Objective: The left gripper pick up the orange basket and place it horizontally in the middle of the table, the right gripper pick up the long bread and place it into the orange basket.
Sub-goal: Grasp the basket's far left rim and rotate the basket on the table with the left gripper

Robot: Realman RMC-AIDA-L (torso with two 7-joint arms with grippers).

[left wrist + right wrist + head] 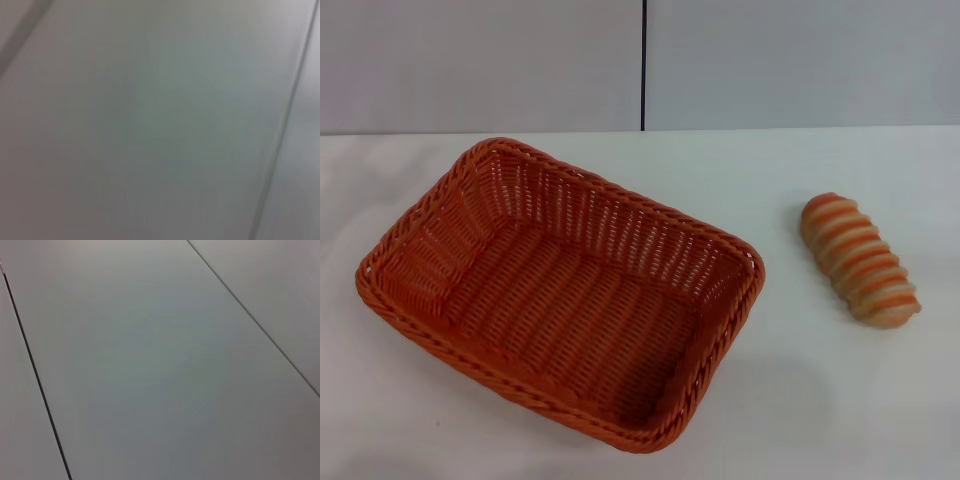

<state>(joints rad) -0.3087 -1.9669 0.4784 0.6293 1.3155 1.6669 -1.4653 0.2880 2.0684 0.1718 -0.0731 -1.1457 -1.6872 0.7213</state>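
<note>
The orange basket (560,290) rests on the white table (820,400), left of centre in the head view. It lies askew, its long side running from far left to near right, and holds nothing. The long bread (860,260), striped orange-brown and cream, lies on the table to the basket's right, well apart from it. Neither the left gripper nor the right gripper shows in any view. Both wrist views show only plain grey panels with thin seams.
A grey wall with a dark vertical seam (643,65) stands behind the table's far edge. Bare tabletop lies between basket and bread, and along the near right.
</note>
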